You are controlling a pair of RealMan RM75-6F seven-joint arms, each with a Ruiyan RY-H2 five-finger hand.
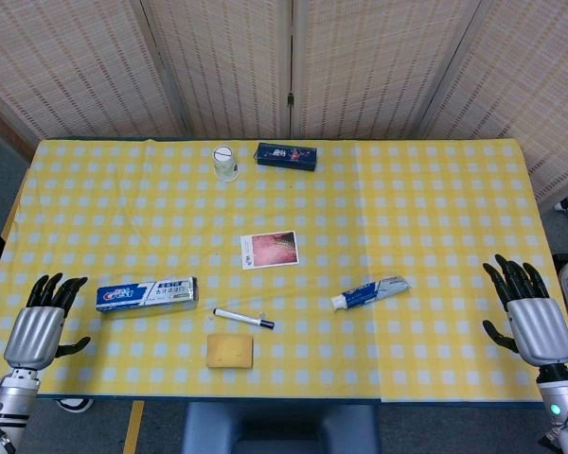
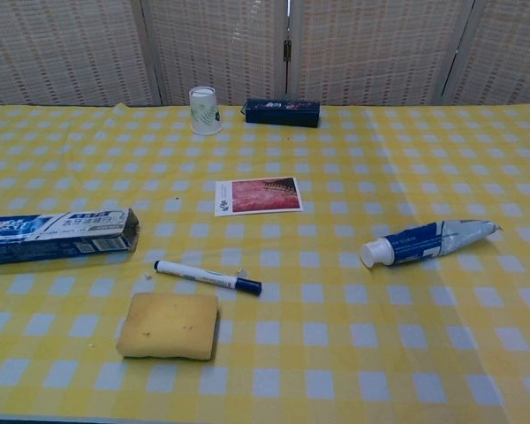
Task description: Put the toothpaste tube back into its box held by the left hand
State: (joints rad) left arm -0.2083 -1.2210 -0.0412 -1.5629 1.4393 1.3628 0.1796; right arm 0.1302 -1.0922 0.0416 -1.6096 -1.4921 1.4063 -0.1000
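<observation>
Hovering near the bench's (image 1: 435,189) left edge, the left robot hand (image 1: 40,326) is empty with fingers apart, just left of the box (image 1: 147,294), which lies flat with its open flap end toward the middle. A pen (image 1: 244,319) and sponge (image 1: 230,351) sit just right of it. The tube (image 1: 370,293) lies well apart, right of centre, cap toward the box. The right robot hand (image 1: 533,319) is empty too, fingers spread. The soft tube may buckle against the flap, or the light box may slide when grasped.
</observation>
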